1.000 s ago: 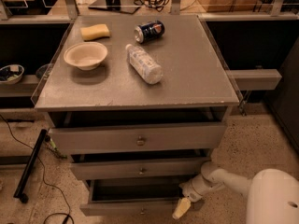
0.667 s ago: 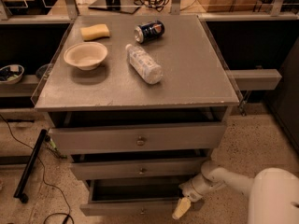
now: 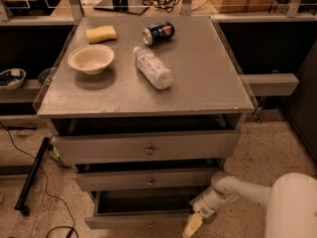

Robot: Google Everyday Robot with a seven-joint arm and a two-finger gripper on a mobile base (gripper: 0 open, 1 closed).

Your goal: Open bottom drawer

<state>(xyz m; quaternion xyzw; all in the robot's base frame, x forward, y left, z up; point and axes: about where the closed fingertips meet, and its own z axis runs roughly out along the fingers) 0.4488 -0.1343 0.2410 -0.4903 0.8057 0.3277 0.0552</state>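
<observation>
Showing a grey cabinet [image 3: 198, 83] with three drawers, seen from above and in front. The gripper [image 3: 192, 226] hangs low at the cabinet's front right corner, its pale yellow tip pointing down toward the speckled floor [image 3: 247, 152]; whether it is open or closed cannot be told, nor whether it has hold of anything. A white arm [image 3: 233, 188] runs from it up and to the right to the robot's rounded white body [image 3: 294, 207].

Directly left of the gripper, and touching or nearly touching it, is the right end of the bottom drawer [image 3: 124, 222]. This drawer stands partly out of the cabinet, its dark inside showing behind the front panel, and its small knob [image 3: 151, 225] sits left of the gripper.

Above and left of the gripper lies the middle drawer [image 3: 114, 180], and higher again the top drawer [image 3: 104, 148]; each juts forward with a dark gap above it.

Well above the gripper, on the cabinet top, lie a clear plastic bottle [image 3: 153, 67] on its side, a blue can [image 3: 158, 32] on its side, a yellow sponge [image 3: 101, 33] and a pale bowl [image 3: 91, 58] standing upright. Far to the left of the gripper, a black bar [image 3: 30, 177] and a thin cable [image 3: 47, 192] lie on the floor.
</observation>
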